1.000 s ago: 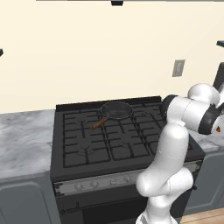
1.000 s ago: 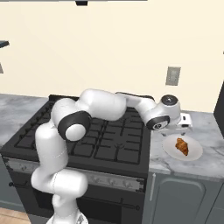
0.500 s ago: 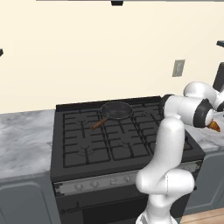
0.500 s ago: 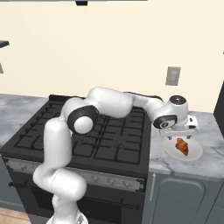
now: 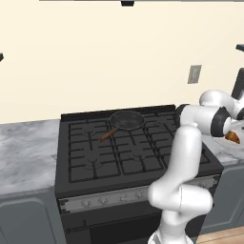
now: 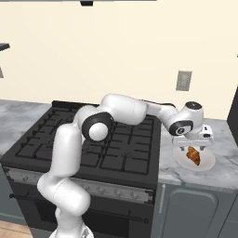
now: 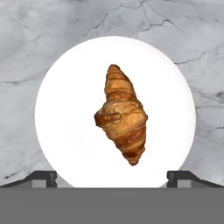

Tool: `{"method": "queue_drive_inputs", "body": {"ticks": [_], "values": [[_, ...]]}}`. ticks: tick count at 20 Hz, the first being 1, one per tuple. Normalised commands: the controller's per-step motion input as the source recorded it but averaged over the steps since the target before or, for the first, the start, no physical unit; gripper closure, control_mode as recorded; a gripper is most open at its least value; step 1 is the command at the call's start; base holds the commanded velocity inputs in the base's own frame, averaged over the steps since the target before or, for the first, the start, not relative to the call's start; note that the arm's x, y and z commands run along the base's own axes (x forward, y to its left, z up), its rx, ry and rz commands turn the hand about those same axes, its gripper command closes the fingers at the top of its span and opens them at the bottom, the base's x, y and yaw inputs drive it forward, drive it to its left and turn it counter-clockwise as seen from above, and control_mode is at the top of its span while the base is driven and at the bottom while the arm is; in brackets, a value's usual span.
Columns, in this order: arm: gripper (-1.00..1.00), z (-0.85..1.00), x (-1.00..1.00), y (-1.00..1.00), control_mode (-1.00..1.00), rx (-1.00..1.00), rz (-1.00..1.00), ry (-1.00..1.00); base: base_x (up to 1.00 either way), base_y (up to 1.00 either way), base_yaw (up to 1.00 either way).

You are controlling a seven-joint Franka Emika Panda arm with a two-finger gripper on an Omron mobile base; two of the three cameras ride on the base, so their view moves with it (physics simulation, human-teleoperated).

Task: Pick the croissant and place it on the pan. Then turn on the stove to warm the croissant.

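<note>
Gripper [image 6: 192, 145] is parked directly above the croissant [image 6: 193, 155], jaws wide apart, nothing between them and not touching the pastry. In the hand view both fingertips [image 7: 43, 178] sit at the bottom edge, one at 7 o'clock and one at 5 o'clock, with the croissant [image 7: 122, 115] dead centre between and above them, long axis running roughly 12 to 5 o'clock. Croissant lies on a white round plate [image 7: 65, 131], about mid-plate, plate resting on the grey marbled counter [image 7: 26, 48]. In the right base view the plate [image 6: 207, 162] is on the counter [image 6: 223, 167] just beside the right edge of the stove [image 6: 93, 144], at about 3 o'clock from the cooktop. In the left base view the croissant [image 5: 233, 137] shows as an orange shape at the far right, mostly in plain view just beside the arm's wrist. Pan [image 5: 127, 119] sits on the stove [image 5: 133, 157] at the back centre burner, roughly 12 o'clock on the cooktop, wooden handle pointing toward 7 o'clock, bowl bare. Pan and croissant well apart, the arm stretched across the right side of the cooktop between them. Knob strip [image 5: 124, 196] runs along the stove front; knob positions too small to tell. Wall outlet [image 6: 183, 80] above the counter, at 12 o'clock from the plate.
</note>
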Motion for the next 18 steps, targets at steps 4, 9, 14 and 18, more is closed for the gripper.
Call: {"method": "queue_drive_inputs", "body": {"ticks": [4, 9, 14, 18], "values": [[-1.0, -0.25, 0.07, -0.04, -1.0, 0.0, 0.0, 0.04, 0.0, 0.0, 0.0], [-1.0, -0.27, 0.07, -0.04, -1.0, 0.0, 0.0, 0.06, 0.0, 0.0, 0.0], [-1.0, -0.23, 0.08, -0.05, -1.0, 0.0, 0.0, 0.06, 0.0, 0.0, 0.0], [-1.0, -0.16, 0.06, -0.11, -1.0, 0.03, 0.0, 0.03, 0.0, 0.0, 0.0]]}}
